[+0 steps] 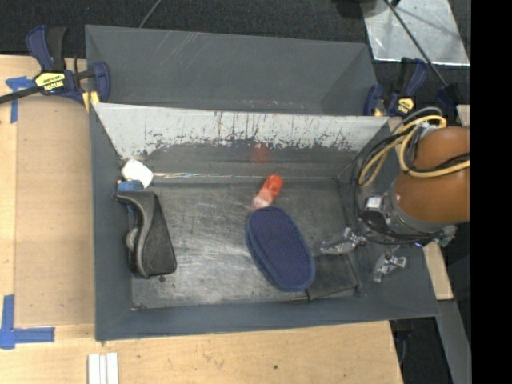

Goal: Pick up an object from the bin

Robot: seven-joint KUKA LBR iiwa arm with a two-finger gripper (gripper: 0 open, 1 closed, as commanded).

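- Gripper point(366, 254) just right of blue oval pad point(280, 249); fingers apart, nothing btwn.
- Dark flat piece point(334, 282), pad's lower right, nearest; prob. target.
- Nothing picked yet: you've grasp + lift left.

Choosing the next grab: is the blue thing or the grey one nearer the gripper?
The blue oval pad mid-bin, beside the gripper; the grey curved handle lies by the left wall.

No lettering, label, brand mark or number can be read on anything in the grey metal bin point(232, 66).
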